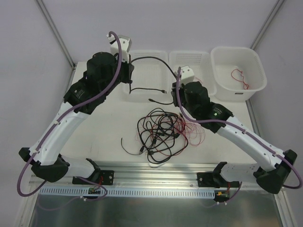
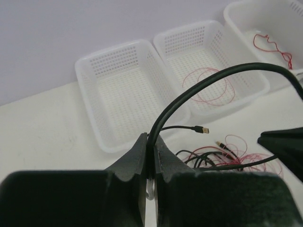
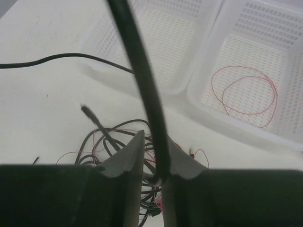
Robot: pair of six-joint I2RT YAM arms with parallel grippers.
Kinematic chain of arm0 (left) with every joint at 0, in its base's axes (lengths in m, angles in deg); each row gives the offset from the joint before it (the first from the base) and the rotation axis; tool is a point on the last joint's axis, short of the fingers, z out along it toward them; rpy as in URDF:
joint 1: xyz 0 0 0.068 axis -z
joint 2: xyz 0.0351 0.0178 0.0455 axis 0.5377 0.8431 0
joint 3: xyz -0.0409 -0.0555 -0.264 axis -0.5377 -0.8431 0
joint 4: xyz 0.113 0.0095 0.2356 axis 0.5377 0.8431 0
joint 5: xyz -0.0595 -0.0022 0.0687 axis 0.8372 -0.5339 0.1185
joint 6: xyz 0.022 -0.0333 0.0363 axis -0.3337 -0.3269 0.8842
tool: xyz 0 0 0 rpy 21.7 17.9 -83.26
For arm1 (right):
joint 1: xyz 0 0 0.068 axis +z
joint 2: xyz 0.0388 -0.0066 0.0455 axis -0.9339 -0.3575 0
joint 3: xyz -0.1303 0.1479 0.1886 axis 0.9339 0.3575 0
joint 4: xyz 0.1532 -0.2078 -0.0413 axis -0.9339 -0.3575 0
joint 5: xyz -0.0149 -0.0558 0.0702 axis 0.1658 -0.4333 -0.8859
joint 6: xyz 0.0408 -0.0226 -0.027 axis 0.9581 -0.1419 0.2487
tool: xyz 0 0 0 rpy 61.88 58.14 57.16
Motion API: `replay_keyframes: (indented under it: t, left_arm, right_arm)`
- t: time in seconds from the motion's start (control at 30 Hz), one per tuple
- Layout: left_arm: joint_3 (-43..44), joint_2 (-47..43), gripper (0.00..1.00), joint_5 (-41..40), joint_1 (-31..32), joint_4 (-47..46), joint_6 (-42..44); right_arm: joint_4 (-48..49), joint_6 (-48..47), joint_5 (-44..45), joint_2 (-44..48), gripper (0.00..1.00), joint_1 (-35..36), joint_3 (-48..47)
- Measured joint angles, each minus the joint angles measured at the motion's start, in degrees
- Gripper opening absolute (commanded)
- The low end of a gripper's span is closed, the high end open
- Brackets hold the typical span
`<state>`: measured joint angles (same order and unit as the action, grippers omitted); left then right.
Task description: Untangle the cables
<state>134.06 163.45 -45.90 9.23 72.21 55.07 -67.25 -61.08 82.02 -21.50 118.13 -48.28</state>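
The cables lie mostly as a tangle (image 1: 163,132) of black cords and thin red wires on the table between the arms. One thick black cable (image 1: 154,60) arcs in the air between both grippers. My left gripper (image 2: 151,139) is shut on it near one end, over the left basket (image 1: 144,78). My right gripper (image 3: 154,139) stands slightly open. The same black cable (image 3: 137,61) runs between its fingers, leaning on the right one, with a gap to the left one. A USB plug (image 2: 202,129) hangs off the same black cable.
Three white perforated baskets line the back. The middle basket (image 2: 165,38) holds a looped red wire (image 3: 246,90). The large right bin (image 1: 258,71) holds another red wire (image 1: 240,77). A loose black cord (image 1: 128,146) lies left of the tangle.
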Motion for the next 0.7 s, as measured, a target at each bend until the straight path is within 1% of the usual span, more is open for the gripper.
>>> replay_keyframes:
  t: [0.07, 0.1, 0.17, 0.2, 0.27, 0.3, 0.4, 0.43, 0.57, 0.7]
  left_arm:
    - [0.92, 1.49, 0.00, 2.69, -2.80, -0.39, -2.97]
    - [1.68, 2.25, 0.00, 3.91, -4.11, -0.48, -4.44]
    - [3.43, 3.39, 0.00, 5.40, -6.25, -1.20, -6.82]
    - [4.39, 3.91, 0.00, 5.62, -7.02, -1.51, -7.63]
    - [7.04, 4.81, 0.00, 6.47, -8.26, -2.60, -9.09]
    - [8.35, 5.18, 0.00, 6.69, -8.76, -3.21, -9.49]
    - [11.98, 6.19, 0.00, 7.43, -9.73, -5.22, -10.34]
    - [12.87, 6.54, 0.00, 7.74, -10.03, -5.75, -10.43]
    - [16.02, 9.35, 0.00, 8.11, -11.78, -8.17, -10.80]
    - [17.94, 14.56, 0.00, 8.09, -14.14, -9.64, -11.17]
  right_arm:
    - [0.22, 0.50, -2.86, -3.23, 0.29, -0.87, -1.88]
    - [0.33, 0.70, -4.28, -4.85, 0.40, -1.29, -2.84]
    - [0.31, 1.62, -6.69, -8.48, 0.54, -2.05, -5.29]
    - [0.15, 1.99, -7.65, -10.12, 0.67, -2.36, -6.49]
    - [-0.11, 2.36, -9.22, -12.35, 0.75, -2.75, -8.24]
    - [-0.17, 2.51, -9.90, -12.81, 0.83, -2.91, -8.52]
    - [-1.03, 2.64, -11.26, -12.59, 0.93, -3.04, -8.81]
    - [-1.27, 2.67, -11.65, -12.31, 0.95, -3.06, -8.81]
    - [-4.57, 2.78, -12.76, -9.27, 0.98, -3.08, -8.55]
    - [-6.69, 3.85, -13.38, 0.55, 1.00, -3.08, -3.48]
